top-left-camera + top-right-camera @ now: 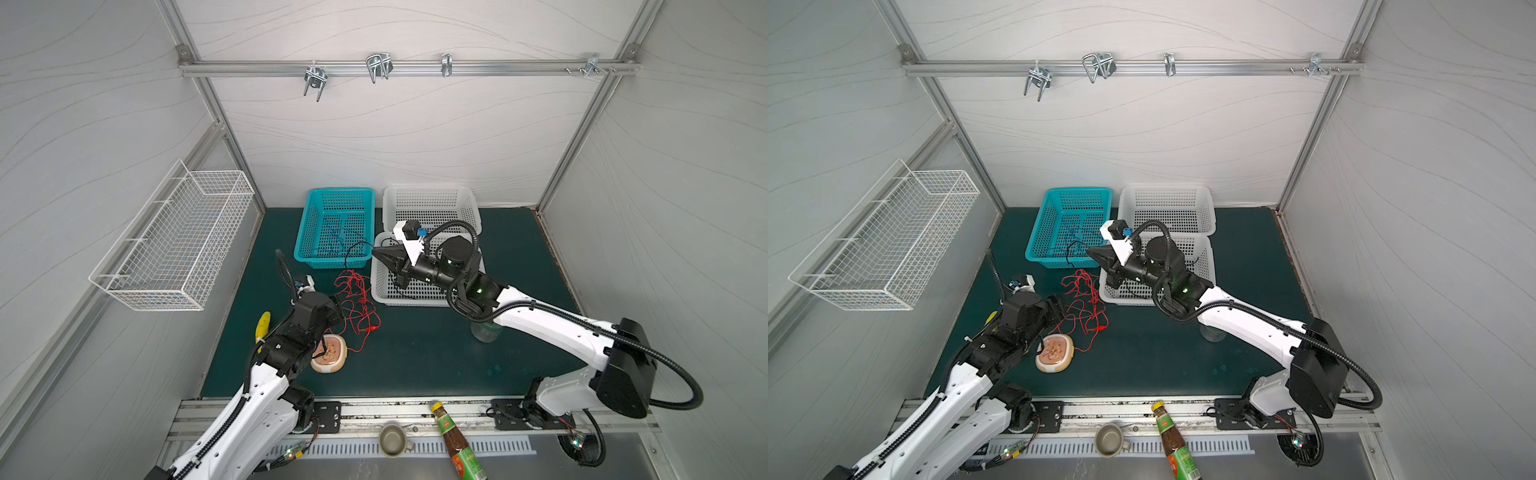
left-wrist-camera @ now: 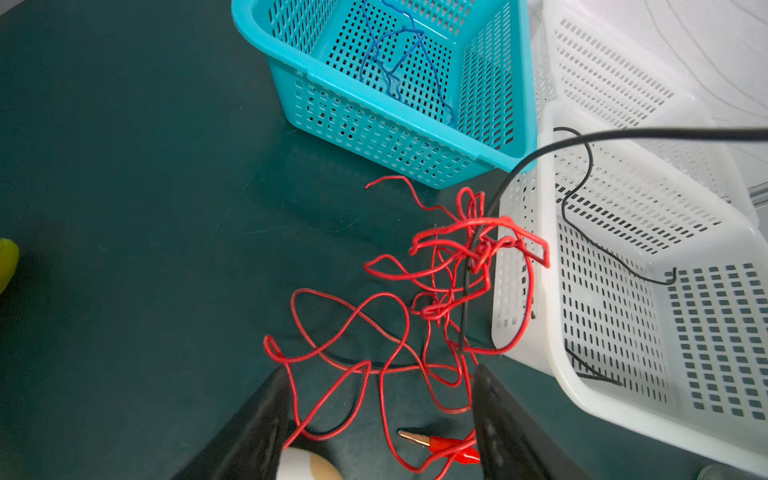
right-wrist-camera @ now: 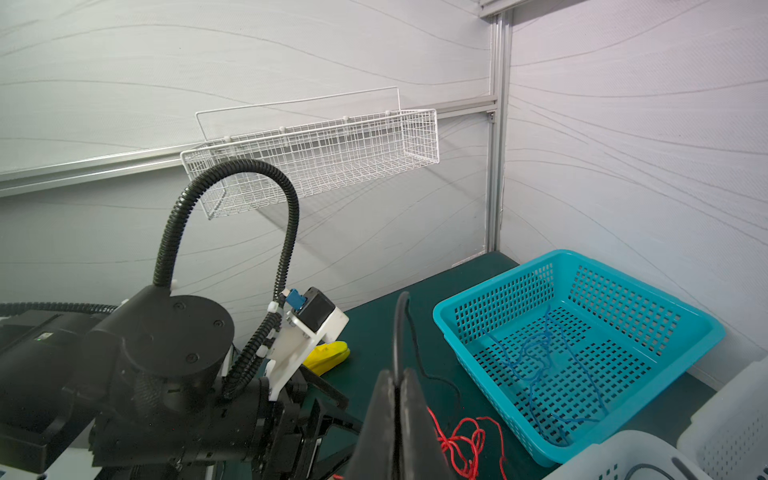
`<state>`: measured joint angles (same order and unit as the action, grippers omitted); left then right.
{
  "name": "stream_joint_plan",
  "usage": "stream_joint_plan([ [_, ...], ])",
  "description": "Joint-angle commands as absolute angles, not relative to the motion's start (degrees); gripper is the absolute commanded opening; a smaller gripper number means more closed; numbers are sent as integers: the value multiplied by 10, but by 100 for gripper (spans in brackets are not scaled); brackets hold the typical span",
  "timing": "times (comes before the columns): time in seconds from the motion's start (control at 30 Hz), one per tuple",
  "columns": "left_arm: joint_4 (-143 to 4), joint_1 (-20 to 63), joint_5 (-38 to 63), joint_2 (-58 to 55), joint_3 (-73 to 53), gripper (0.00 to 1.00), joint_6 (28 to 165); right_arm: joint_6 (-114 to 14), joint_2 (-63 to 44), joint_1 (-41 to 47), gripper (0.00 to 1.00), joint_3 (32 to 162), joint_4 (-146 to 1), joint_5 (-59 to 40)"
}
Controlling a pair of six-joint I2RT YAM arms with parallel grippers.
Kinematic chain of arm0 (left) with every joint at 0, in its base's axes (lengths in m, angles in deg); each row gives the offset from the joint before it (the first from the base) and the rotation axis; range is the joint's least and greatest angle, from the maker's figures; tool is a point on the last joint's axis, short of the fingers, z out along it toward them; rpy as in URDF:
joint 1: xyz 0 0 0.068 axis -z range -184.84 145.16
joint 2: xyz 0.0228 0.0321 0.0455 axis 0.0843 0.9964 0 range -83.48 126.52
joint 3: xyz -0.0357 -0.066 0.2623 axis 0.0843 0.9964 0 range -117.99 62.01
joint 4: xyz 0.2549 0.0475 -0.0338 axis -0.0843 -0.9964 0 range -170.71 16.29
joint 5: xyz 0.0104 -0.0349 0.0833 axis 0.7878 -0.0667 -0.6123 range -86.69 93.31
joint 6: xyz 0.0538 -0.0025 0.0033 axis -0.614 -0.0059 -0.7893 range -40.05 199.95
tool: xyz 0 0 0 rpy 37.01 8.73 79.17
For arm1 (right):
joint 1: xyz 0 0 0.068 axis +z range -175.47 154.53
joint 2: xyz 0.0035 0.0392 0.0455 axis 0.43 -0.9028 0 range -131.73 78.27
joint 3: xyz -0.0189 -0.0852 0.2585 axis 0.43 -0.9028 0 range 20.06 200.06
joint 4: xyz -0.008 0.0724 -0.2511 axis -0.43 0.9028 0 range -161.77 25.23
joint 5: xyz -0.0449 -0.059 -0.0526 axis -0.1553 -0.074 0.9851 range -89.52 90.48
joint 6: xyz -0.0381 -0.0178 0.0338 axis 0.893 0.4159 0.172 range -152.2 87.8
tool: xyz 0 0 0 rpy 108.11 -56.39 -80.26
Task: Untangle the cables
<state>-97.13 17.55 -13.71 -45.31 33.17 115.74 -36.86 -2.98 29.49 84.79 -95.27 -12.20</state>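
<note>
The red cable [image 1: 357, 303] [image 1: 1084, 299] lies in a loose tangle on the green mat beside the near white basket [image 1: 376, 286]. Its clip end [image 2: 449, 444] rests on the mat beyond the fingers of my left gripper [image 2: 380, 370] [image 1: 337, 305], which stands open low over the tangle. My right gripper [image 1: 376, 250] [image 3: 398, 374] is shut on the black cable [image 2: 582, 141] [image 1: 353, 249]. That cable is lifted and runs down through the red knot [image 2: 478, 245], and another stretch lies inside the white basket. A blue cable [image 2: 395, 70] [image 3: 536, 361] lies in the blue basket [image 1: 299, 245].
A second white basket [image 1: 430, 205] stands at the back. A yellow banana [image 1: 262, 326] and a round beige dish [image 1: 330, 353] lie by my left arm. A glass jar [image 1: 484, 332] sits under my right arm. A wire rack [image 1: 174, 245] hangs on the left wall.
</note>
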Motion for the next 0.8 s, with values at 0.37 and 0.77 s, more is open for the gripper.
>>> stream_joint_plan([
  [0.37, -956, 174, -159, -474, 340, 70, 1166, -283, 13, 294, 0, 911, -970, -124],
  [0.77, -966, 174, -168, -484, 342, 70, 1166, -192, 59, 294, 0, 893, -987, -18],
])
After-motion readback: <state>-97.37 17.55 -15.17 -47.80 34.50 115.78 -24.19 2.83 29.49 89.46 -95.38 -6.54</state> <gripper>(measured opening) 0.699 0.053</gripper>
